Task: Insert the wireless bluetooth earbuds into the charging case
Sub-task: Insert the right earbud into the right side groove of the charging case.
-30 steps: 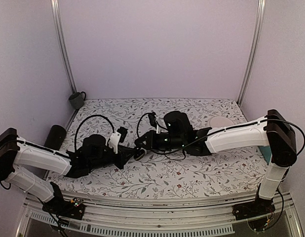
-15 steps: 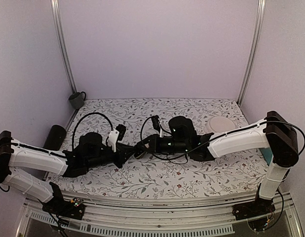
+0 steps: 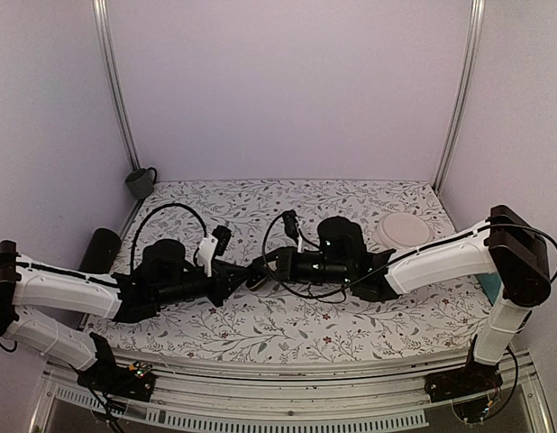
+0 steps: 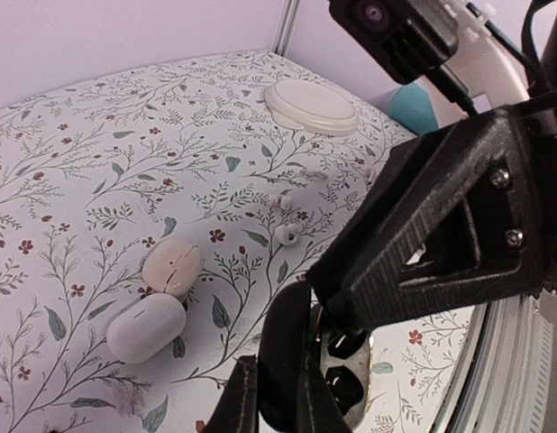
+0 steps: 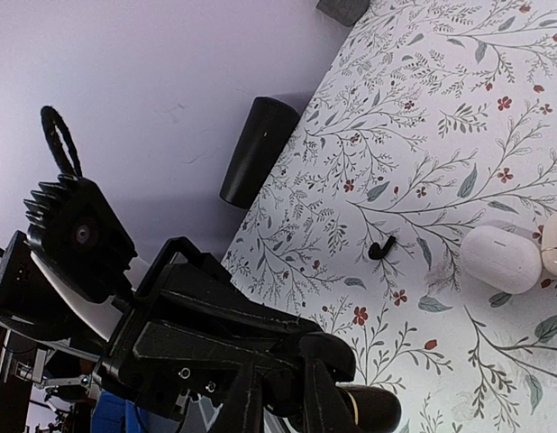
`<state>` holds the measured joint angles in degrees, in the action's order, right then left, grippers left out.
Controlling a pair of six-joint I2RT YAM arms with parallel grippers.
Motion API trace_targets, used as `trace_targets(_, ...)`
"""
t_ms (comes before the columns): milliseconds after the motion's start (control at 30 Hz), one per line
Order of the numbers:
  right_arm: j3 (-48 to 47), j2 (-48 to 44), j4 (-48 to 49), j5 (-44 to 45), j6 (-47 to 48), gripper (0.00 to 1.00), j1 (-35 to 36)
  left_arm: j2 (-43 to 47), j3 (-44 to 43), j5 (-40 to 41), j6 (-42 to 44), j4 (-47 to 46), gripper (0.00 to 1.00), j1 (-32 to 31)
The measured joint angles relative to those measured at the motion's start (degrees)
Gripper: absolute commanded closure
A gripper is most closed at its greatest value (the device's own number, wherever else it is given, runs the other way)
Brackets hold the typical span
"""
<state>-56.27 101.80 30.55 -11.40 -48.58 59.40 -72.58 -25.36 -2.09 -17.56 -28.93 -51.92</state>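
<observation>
My left gripper (image 4: 277, 383) is shut on the raised lid of the open black charging case (image 4: 287, 356). It holds the case well above the cloth, and the two dark wells (image 4: 346, 370) face the right arm. My right gripper (image 5: 283, 397) is shut on a small dark thing that looks like a black earbud. Its fingers (image 4: 423, 225) press against the case's open face. A second black earbud (image 5: 380, 248) lies on the cloth beyond. In the top view the left gripper (image 3: 245, 276) and the right gripper (image 3: 260, 271) meet at mid-table.
Two white oval pebble cases (image 4: 173, 268) (image 4: 145, 327) and two tiny white buds (image 4: 285, 233) lie near the grippers. A white round dish (image 3: 403, 228) sits at the back right. A black cylinder (image 3: 100, 248) and a dark mug (image 3: 140, 182) stand at the left edge.
My right wrist has shifted a little to the right, uncovering more of the white dish. The two grippers have stayed tip to tip at the case.
</observation>
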Motion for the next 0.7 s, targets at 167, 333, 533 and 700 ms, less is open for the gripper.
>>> trace_targets(167, 0.4, -0.6, 1.7, 0.6, 0.2, 0.89, 0.1, 1.1, 0.0, -0.8, 0.0, 0.5, 1.0, 0.0)
trace_targets(333, 0.8, -0.9, 3.7, 0.8, 0.2, 0.89, 0.1, 1.9, 0.0, -1.6, 0.0, 0.6, 1.0, 0.0)
trace_targets(533, 1.9, -0.9, 5.3, 0.8, -0.1, 0.89, 0.0, 2.0, 0.0, -2.0, 0.0, 1.1, 1.0, 0.0)
trace_targets(700, 2.4, -0.9, 6.3, 0.7, -0.2, 0.89, 0.0, 2.3, -0.7, -2.0, -0.3, 2.4, 1.0, 0.0)
